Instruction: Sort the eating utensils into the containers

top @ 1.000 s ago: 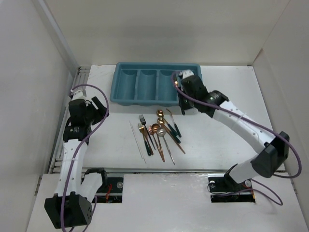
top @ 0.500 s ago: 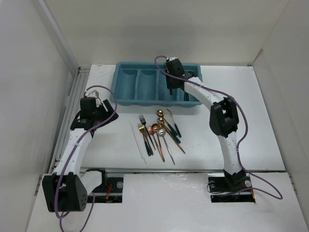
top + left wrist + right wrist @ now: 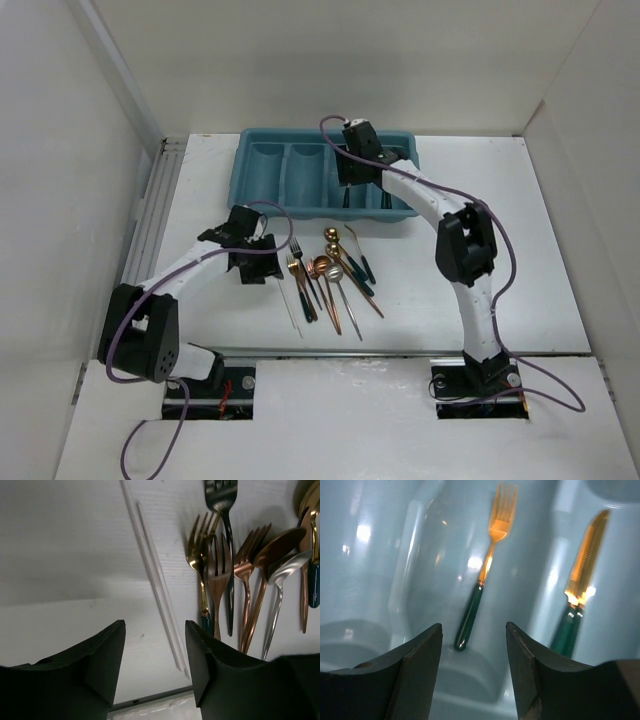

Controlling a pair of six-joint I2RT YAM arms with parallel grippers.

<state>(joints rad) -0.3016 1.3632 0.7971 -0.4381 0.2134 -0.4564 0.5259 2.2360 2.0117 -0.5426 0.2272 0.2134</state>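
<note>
The teal tray (image 3: 262,172) stands at the back of the table. My right gripper (image 3: 348,183) hangs open and empty over it. In the right wrist view a gold fork with a green handle (image 3: 482,584) lies in one compartment and two gold knives (image 3: 581,585) in the one to its right. A pile of forks and spoons (image 3: 330,275) lies in front of the tray. Two white chopsticks (image 3: 287,290) lie to its left. My left gripper (image 3: 257,268) is open and empty just left of the chopsticks (image 3: 155,580), with the forks (image 3: 215,575) to the right.
White walls close the table on the left, back and right. A metal rail (image 3: 150,220) runs along the table's left edge. The right arm reaches over the tray's right end.
My left arm swung from the left edge across to the chopsticks beside the pile. My right arm first swung from the tray's right end over its compartments, then held still.
</note>
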